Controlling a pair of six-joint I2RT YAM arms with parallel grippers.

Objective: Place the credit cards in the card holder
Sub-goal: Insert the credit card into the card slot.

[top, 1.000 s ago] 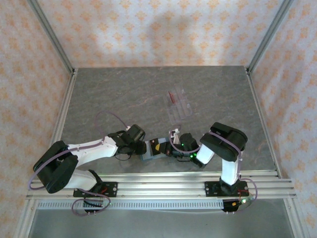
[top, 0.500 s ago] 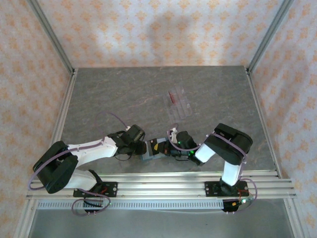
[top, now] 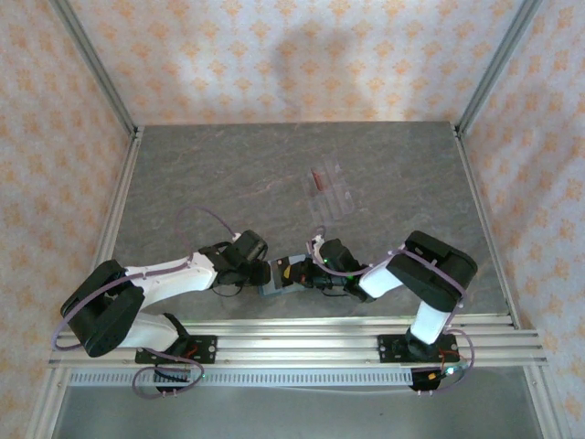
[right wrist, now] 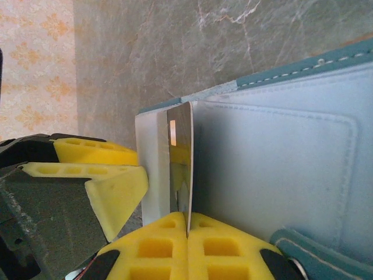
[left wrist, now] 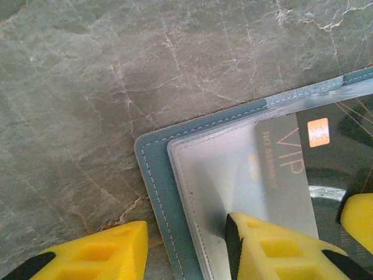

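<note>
The credit card (left wrist: 291,169) is a dark one with "VIP" lettering and an orange chip. It lies face up over the open card holder (left wrist: 154,175), and its leading edge sits under the holder's clear plastic pocket (left wrist: 210,186). The right hand (right wrist: 187,224) pinches the card's trailing edge, with both yellow fingers (right wrist: 227,245) pressed together on it. In the right wrist view the card (right wrist: 180,157) shows almost edge-on, running straight out from those fingertips toward the holder's far edge. The holder's pale inner panel (right wrist: 274,175) lies just beside it on the right.

From above, the card (top: 289,271) lies between the two hands, and its length seems to run across the line joining them. The right hand (top: 307,276) is at one long side and the left hand (top: 262,273) by the other. The card holder (top: 274,287) lies open and flat on the grey stone-patterned worktop (top: 210,183), near the front rail.

The left hand (left wrist: 183,245) is spread across the holder's rounded teal corner. One finger (left wrist: 99,256) is over bare worktop just outside the stitched edge. The other finger (left wrist: 274,245) is over the clear pocket, beside the card. I cannot tell whether it presses down.

Well apart, toward the back of the worktop, stands a clear slotted rack (top: 331,190) with a thin reddish item (top: 317,176) in one slot.
</note>
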